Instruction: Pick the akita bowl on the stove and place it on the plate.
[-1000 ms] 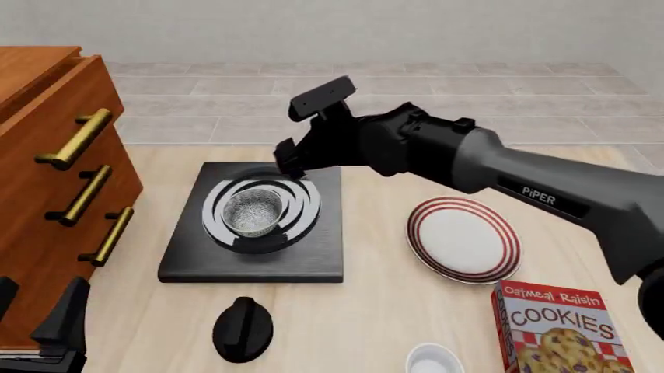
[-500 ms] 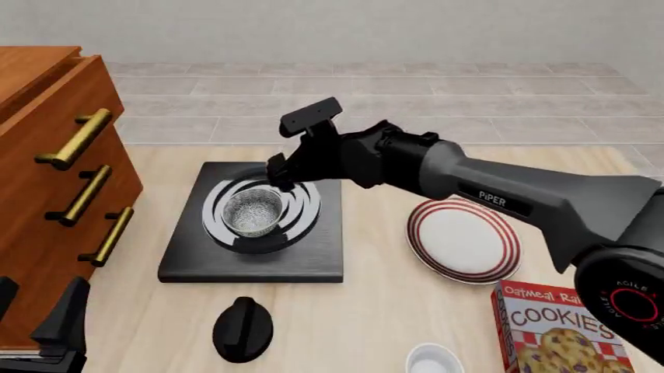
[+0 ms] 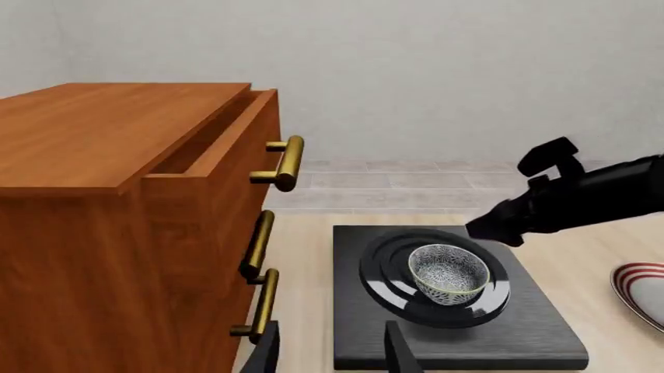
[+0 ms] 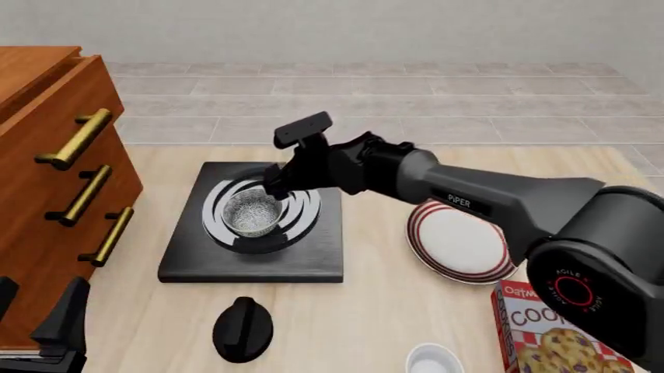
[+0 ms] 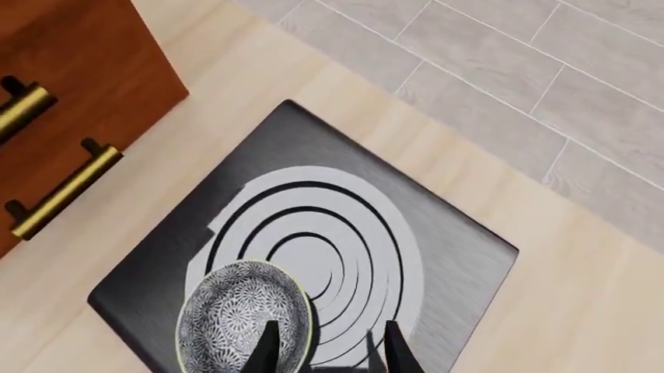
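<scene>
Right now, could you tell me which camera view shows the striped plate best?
The front view: the plate lies nearly whole right of the stove, only its far rim hidden by the right arm. The left wrist view catches just a rim sliver at the frame edge; the right wrist view misses it.

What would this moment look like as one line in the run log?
right claw: open, straddling rim of speckled grey-white akita bowl | bowl: on black ringed stove | red-striped white plate: bare

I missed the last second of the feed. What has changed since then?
The right gripper came down and toward the camera to the akita bowl's far rim, jaws open, nothing gripped yet. The bowl, stove, plate and left gripper stayed put.
</scene>
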{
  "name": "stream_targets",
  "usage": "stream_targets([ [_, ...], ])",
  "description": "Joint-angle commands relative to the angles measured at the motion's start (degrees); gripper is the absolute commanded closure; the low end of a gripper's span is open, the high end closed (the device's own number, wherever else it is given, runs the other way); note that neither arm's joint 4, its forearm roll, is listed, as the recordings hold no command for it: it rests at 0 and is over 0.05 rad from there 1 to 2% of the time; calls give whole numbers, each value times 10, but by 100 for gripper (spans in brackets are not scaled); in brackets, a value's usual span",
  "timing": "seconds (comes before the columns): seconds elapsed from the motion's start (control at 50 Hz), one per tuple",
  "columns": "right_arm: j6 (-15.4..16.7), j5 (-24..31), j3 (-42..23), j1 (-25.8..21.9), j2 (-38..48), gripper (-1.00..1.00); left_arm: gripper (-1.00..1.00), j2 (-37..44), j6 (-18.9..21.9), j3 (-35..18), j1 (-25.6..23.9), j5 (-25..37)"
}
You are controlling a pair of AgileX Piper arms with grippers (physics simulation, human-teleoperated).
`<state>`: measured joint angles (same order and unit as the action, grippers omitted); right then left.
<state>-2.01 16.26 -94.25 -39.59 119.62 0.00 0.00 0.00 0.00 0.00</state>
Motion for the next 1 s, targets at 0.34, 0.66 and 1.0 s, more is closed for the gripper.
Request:
stream_targets([
  [0.34,-25,-4,-19,-3,43,-100,-100,0,0,0,0,0],
  [0.66,-44,-19,-17,-10,75,-100,-100,0,0,0,0,0],
  [1.0,-58,-18,-23,-10,96,-100,-100,0,0,0,0,0],
])
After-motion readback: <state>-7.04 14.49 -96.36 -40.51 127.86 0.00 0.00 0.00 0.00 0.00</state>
